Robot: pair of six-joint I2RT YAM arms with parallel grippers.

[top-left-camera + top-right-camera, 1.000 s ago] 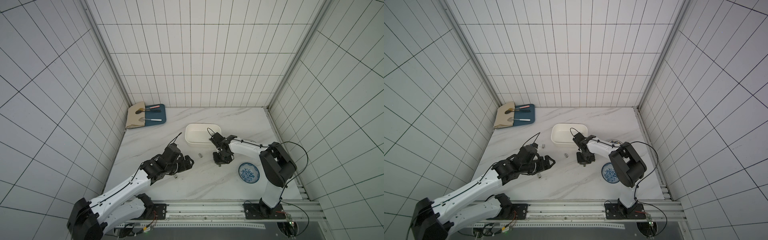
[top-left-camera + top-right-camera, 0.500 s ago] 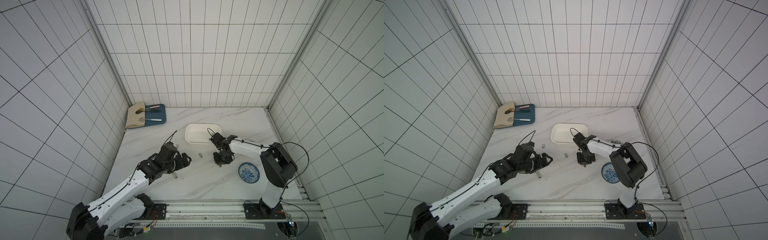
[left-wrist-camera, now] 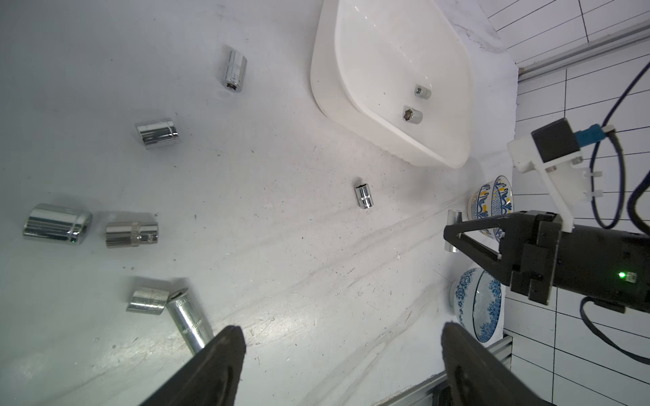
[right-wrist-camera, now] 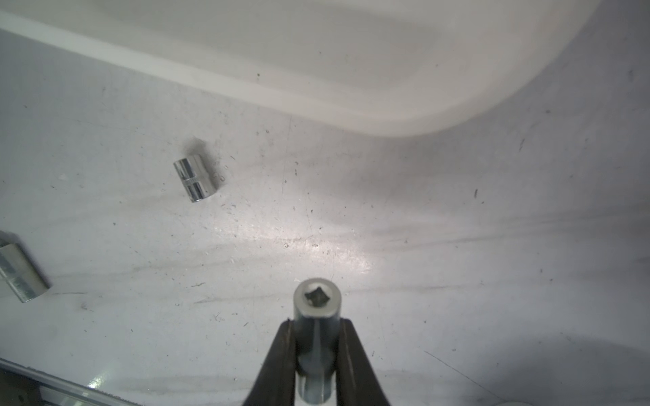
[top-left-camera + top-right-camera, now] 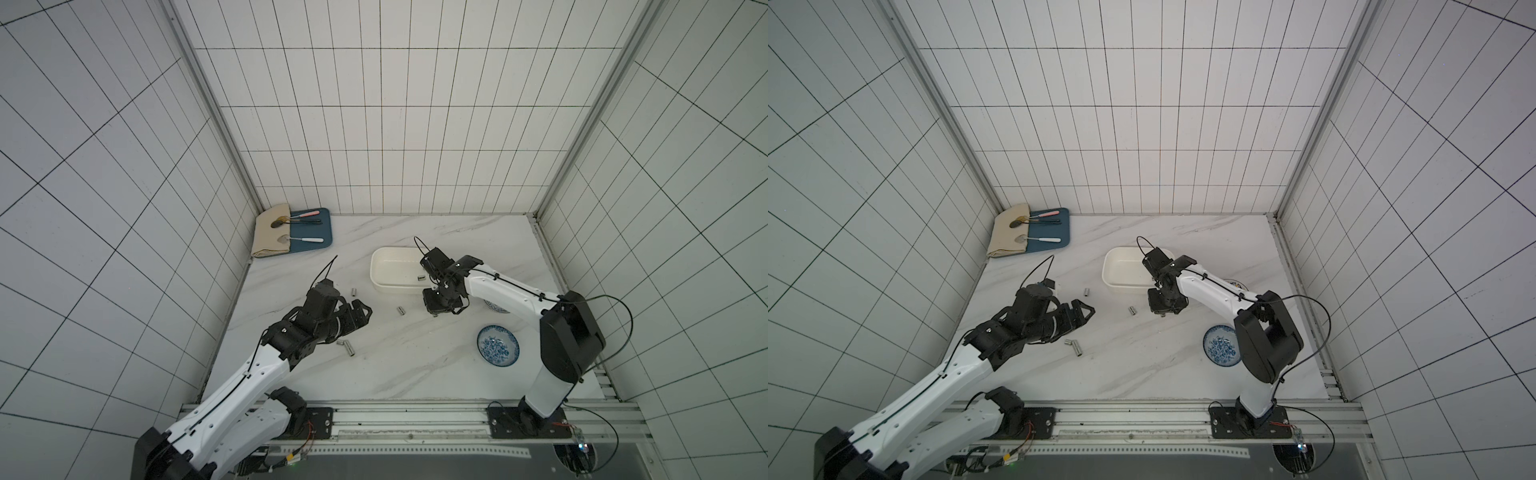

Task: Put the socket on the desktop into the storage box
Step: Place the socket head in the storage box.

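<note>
1. Since a second ago the left arm has drawn back a little toward its own side, baring a pair of sockets (image 5: 347, 345) near the left gripper (image 5: 362, 311), whose jaws are spread wide and hold nothing. The right arm has risen.
2. The held socket (image 4: 317, 337) is clenched between the tips of the right gripper (image 4: 317, 322). It sits over the desktop (image 5: 415, 365), just beside the near wall of the storage box (image 5: 375, 270) and not yet inside.
3. To do this step well, I judge the gripper should rise enough to clear that wall. It should then carry across to bare floor, away from the two sockets (image 3: 412, 114) already lying in the box. Letting go low would keep the chrome cylinder from bouncing or rolling. Smooth round metal pinched at the tips alone may slip, so the carry should be slow.
4. In both top views the gripper covers the held socket, but it has left the desktop. The right arm hides part of one patterned bowl (image 5: 495, 308) and the box's near corner.
</note>
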